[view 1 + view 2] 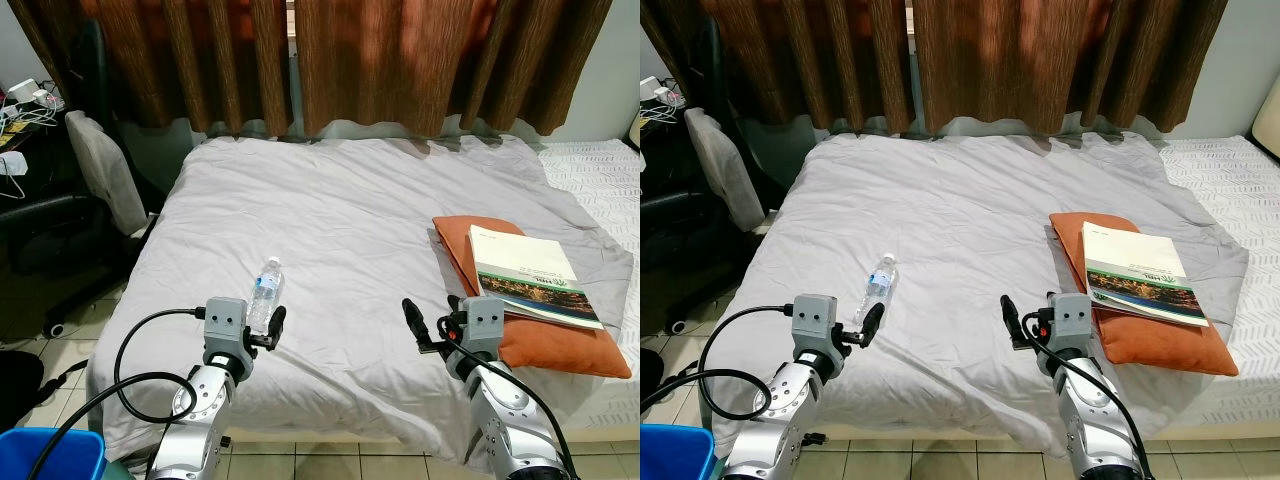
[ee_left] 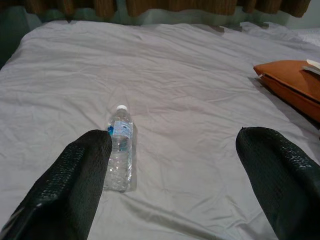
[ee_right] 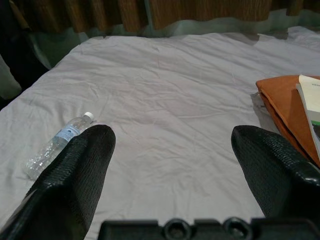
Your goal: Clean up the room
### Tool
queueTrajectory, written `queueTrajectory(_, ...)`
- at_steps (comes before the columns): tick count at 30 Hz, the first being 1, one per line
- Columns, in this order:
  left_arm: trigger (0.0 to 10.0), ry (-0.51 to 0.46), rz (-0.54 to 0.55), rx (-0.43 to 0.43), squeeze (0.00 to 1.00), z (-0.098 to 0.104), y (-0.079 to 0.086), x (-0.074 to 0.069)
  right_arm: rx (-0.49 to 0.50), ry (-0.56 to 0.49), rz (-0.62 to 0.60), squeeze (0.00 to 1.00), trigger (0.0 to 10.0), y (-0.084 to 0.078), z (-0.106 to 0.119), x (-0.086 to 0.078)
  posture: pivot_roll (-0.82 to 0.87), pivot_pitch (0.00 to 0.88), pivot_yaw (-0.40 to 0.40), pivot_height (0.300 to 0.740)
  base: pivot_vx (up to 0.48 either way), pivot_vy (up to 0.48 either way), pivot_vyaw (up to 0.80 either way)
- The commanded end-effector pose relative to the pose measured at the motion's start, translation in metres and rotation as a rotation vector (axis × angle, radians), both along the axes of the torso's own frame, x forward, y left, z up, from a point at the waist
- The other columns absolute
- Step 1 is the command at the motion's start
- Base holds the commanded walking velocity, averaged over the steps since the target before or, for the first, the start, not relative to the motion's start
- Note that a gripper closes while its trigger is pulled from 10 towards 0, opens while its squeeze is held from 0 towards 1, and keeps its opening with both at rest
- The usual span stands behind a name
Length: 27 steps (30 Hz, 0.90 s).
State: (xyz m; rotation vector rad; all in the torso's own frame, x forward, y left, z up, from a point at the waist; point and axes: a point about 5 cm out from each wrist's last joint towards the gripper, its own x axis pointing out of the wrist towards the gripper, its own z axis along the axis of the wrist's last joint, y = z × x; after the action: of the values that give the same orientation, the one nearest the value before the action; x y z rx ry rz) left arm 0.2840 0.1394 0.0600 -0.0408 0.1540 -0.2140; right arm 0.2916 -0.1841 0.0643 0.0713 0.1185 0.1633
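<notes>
On the grey bed, a clear bottle lying flat, before the gaping, empty left pincer and right pincer.

The wide grey-sheeted bed lies open across its middle and far part. A clear plastic water bottle lies near left; an orange cushion bearing a cream-covered book blocks the right.

Brown curtains hang closed behind the bed, a strip of pale wall showing at their right edge. To the left stands a black office chair with a grey cloth draped over its back. A dark desk beyond it holds tangled white cables. Tiled floor runs beside the bed.
</notes>
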Motion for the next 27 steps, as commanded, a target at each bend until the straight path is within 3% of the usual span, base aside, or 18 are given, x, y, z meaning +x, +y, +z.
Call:
queueTrajectory(1,10.0,0.007,-0.014,0.004,0.0,-0.0001,-0.0028,0.0006,-0.003,0.015,-0.001,0.0,10.0,0.0018,-0.0021,-0.0004,-0.02,0.0,0.021,0.74,0.0,0.0,0.0)
queueTrajectory(8,10.0,0.007,-0.013,0.003,0.0,0.0004,-0.0027,0.001,-0.007,0.039,0.009,0.0,10.0,0.0024,-0.0043,-0.0008,0.0,0.0,0.0,0.74,0.0,0.0,0.0)
queueTrajectory(13,10.0,-0.025,-0.024,0.04,0.0,0.0067,0.0015,0.0062,-0.005,-0.003,0.034,0.0,10.0,0.0072,0.0043,0.0046,-0.02,0.0,0.029,0.74,0.0,0.0,0.0)
queueTrajectory(22,10.0,-0.051,-0.037,0.074,0.0,0.0088,0.0026,0.0062,0.0,-0.009,0.048,0.0,10.0,0.0098,0.0054,0.0043,-0.02,0.0,0.03,0.74,0.35,0.275,0.0)
queueTrajectory(27,10.0,-0.05,-0.055,0.099,0.0,0.0093,0.0013,0.0092,-0.007,-0.002,0.048,0.0,10.0,0.0104,0.0045,0.0039,-0.02,0.0,0.03,0.74,0.466,0.0,-0.72)
